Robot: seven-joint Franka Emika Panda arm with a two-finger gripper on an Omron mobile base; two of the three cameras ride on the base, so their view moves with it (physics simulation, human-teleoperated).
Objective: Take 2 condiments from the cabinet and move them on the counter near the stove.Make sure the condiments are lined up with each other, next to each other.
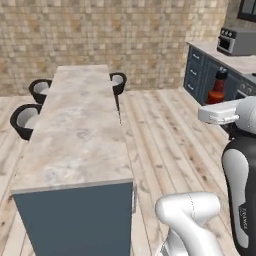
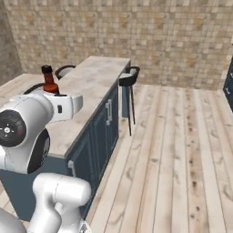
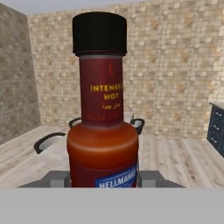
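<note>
Item: hot-sauce bottle (image 3: 103, 127), red with black cap, upright, sauce filling its lower body. I see my arm raised over open wood floor (image 2: 182, 150), the island counter (image 1: 80, 130) to its left. My gripper (image 3: 103, 178) is closed partway on the bottle's base, bottle standing directly between the fingers.

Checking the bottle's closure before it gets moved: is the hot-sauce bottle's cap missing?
No, the hot-sauce bottle has its black cap sitting on top of the neck in the hand view.
</note>
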